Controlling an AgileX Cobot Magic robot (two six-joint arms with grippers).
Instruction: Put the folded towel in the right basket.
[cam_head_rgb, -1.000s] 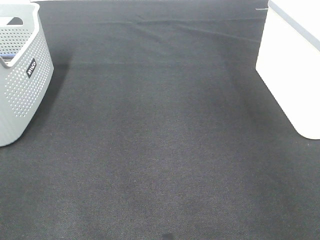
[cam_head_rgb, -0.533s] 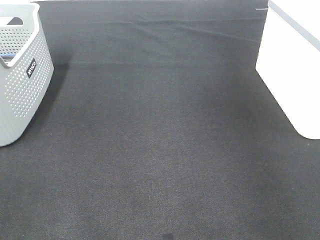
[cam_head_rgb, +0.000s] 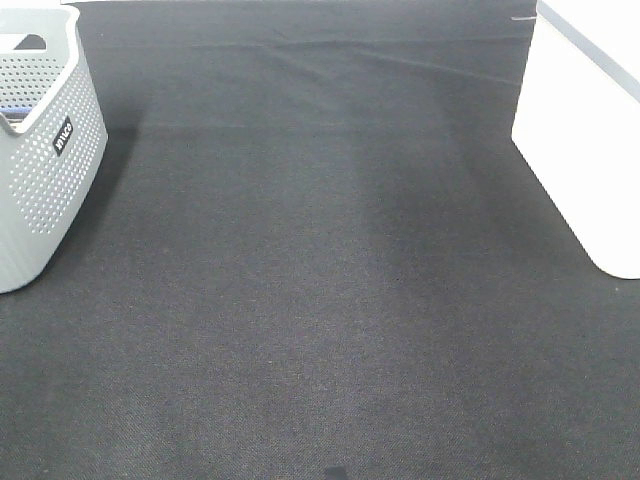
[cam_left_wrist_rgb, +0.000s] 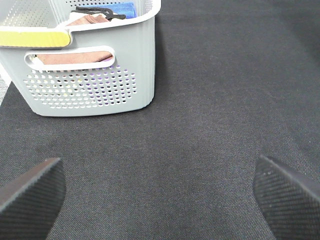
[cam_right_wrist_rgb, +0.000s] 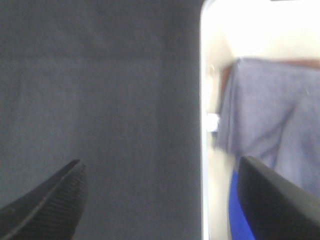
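The right basket (cam_head_rgb: 590, 130) is white and stands at the mat's right edge. In the right wrist view a grey-blue folded towel (cam_right_wrist_rgb: 270, 110) lies inside it, behind its white wall (cam_right_wrist_rgb: 212, 150). My right gripper (cam_right_wrist_rgb: 160, 175) is open and empty, over the mat just beside that wall. My left gripper (cam_left_wrist_rgb: 157, 175) is open and empty, high over the mat in front of the grey left basket (cam_left_wrist_rgb: 95, 75). Neither arm shows in the exterior high view.
The grey perforated basket (cam_head_rgb: 40, 150) stands at the left edge and holds a pink-brown towel (cam_left_wrist_rgb: 75, 56), a blue cloth (cam_left_wrist_rgb: 122, 9) and a black item (cam_left_wrist_rgb: 97, 12). A bright blue cloth (cam_right_wrist_rgb: 242, 210) lies in the white basket. The black mat (cam_head_rgb: 320, 280) spans between the baskets.
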